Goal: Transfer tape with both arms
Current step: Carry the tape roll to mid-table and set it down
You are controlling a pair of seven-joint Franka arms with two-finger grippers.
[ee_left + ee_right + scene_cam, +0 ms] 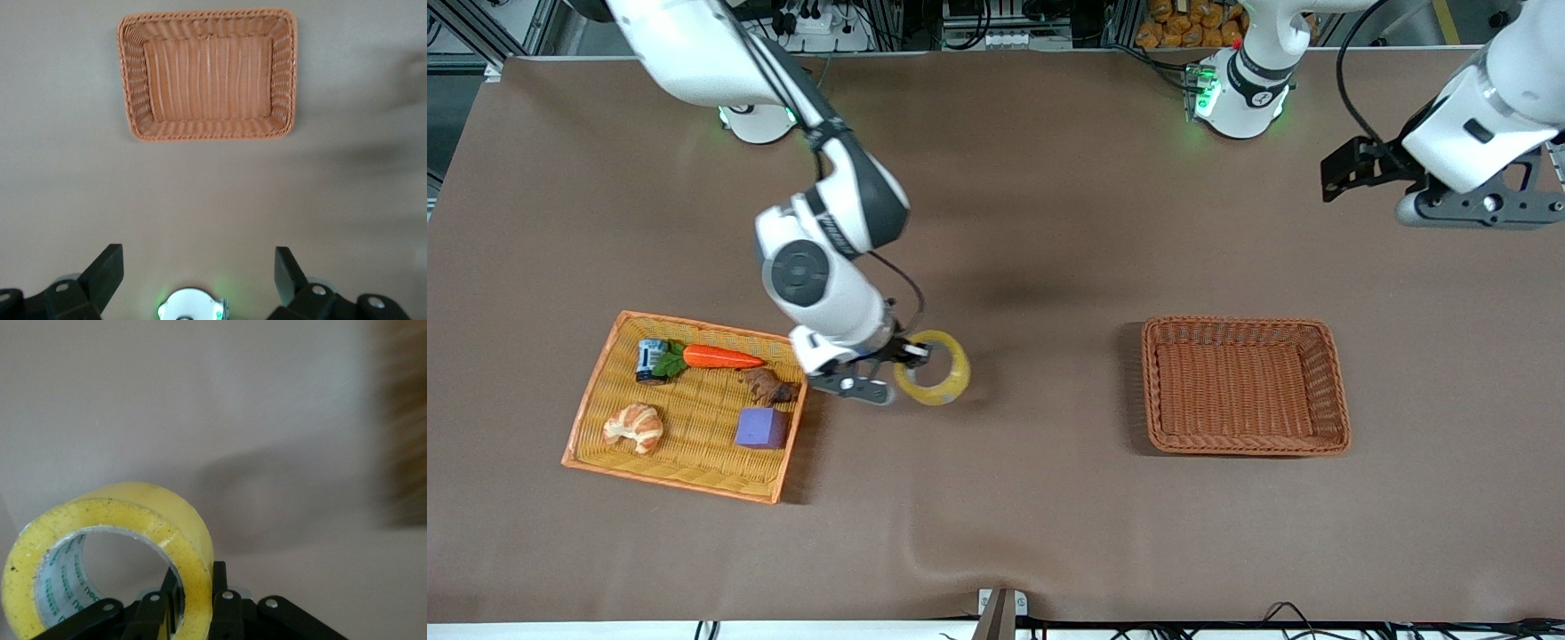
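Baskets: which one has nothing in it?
The darker brown basket toward the left arm's end; the orange basket holds a carrot, croissant and purple cube.

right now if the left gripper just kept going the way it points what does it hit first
Probably bare table. The open left gripper points down at brown cloth; the empty brown basket lies ahead of its fingertips, not between them, though depth is unclear.
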